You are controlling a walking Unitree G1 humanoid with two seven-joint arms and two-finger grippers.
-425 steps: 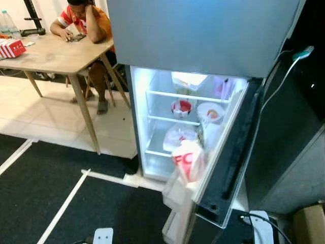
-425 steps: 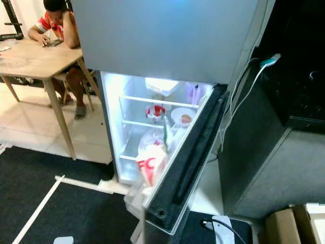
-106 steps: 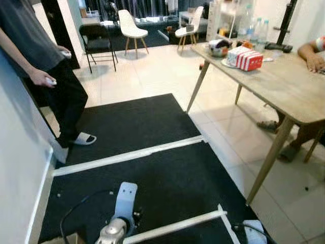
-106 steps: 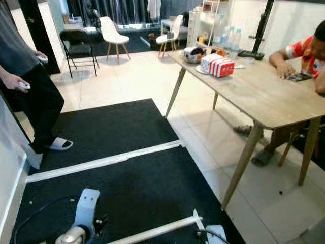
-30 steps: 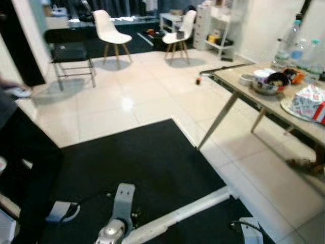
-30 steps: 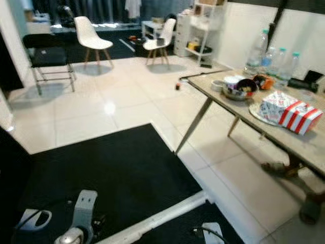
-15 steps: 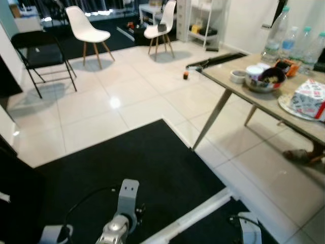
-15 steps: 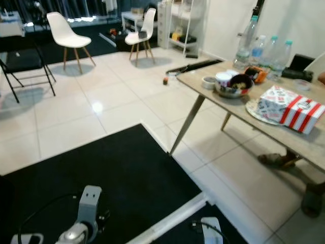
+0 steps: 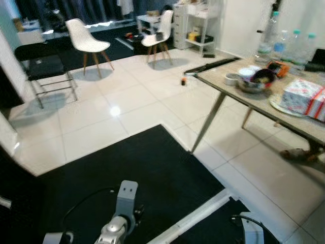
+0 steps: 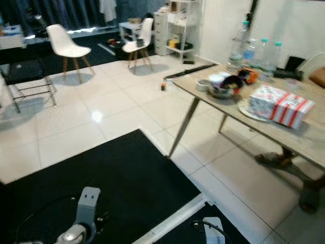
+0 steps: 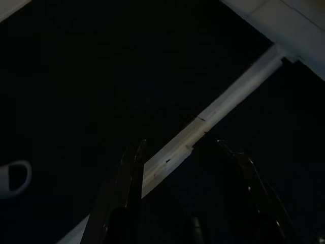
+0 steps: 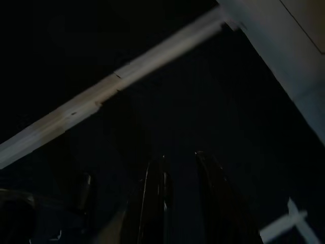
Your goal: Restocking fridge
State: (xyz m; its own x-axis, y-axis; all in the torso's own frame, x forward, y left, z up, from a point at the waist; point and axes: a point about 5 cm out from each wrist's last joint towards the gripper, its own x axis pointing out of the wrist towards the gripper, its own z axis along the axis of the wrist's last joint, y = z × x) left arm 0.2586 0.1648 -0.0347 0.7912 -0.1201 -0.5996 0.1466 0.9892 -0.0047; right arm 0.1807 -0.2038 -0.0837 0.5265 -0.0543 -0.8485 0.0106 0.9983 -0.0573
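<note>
The left gripper (image 11: 185, 168) hangs idle over the black mat (image 9: 127, 162), its two black fingers spread well apart and holding nothing; the right gripper (image 12: 180, 168) hangs likewise over the mat, its fingers a narrower gap apart and also empty. Both wrist views are dark, each crossed by a white tape line (image 11: 213, 114) on the mat. Ahead, pale tiled floor (image 9: 101, 101) runs back to a black folding chair (image 9: 43, 68) and two white chairs (image 9: 86, 38). A wooden table (image 10: 284, 127) stands to the robot's right, bearing the task's goods: a red-and-white striped food box (image 10: 284, 109) on a plate near the table's edge, a dark bowl (image 10: 228, 86) beside it toward the far corner, and clear water bottles (image 10: 254, 51) behind. A person's sandalled foot (image 10: 274, 158) rests under the table.
</note>
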